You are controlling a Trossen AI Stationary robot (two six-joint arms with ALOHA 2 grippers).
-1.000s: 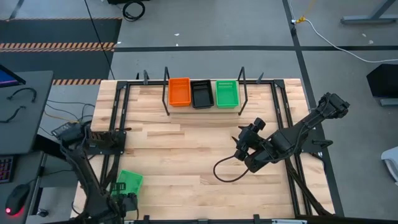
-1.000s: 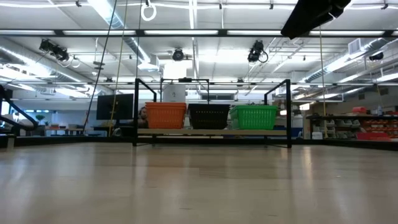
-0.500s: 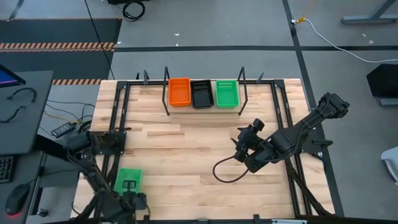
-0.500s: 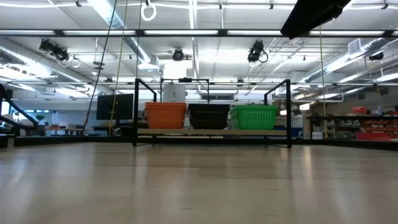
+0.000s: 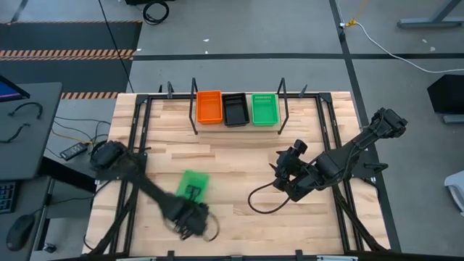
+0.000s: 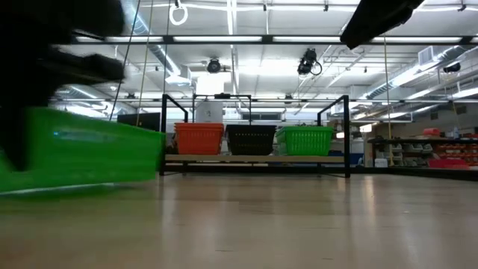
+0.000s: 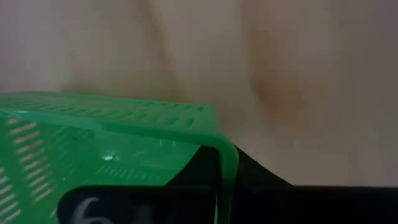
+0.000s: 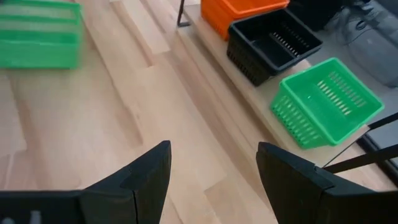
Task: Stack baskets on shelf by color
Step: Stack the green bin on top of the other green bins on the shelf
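Note:
A green basket is in my left gripper at the table's middle left. It fills the left of the low view, blurred, and shows close up in the left wrist view. The shelf stands at the far edge and carries an orange basket, a black basket and a green basket side by side. My right gripper hovers open over the table's right middle, touching nothing; its wrist view looks toward the shelf. My left gripper holds the green basket by one short wall at its rim, the wall between the two fingers: one dark finger shows inside the basket, the other outside. The basket reaches out from the fingers toward the far edge and slides along the table.
A black cable loop hangs from the right arm above the table. Black frame rails run along both sides of the table. The shelf's upright rods stand at its ends. Bare wood lies between the held basket and the shelf.
My left arm has swung fast from the near left corner toward the table's middle, sliding the green basket to the right and toward the far edge. The basket has come into the low view at the left. The right arm has kept still.

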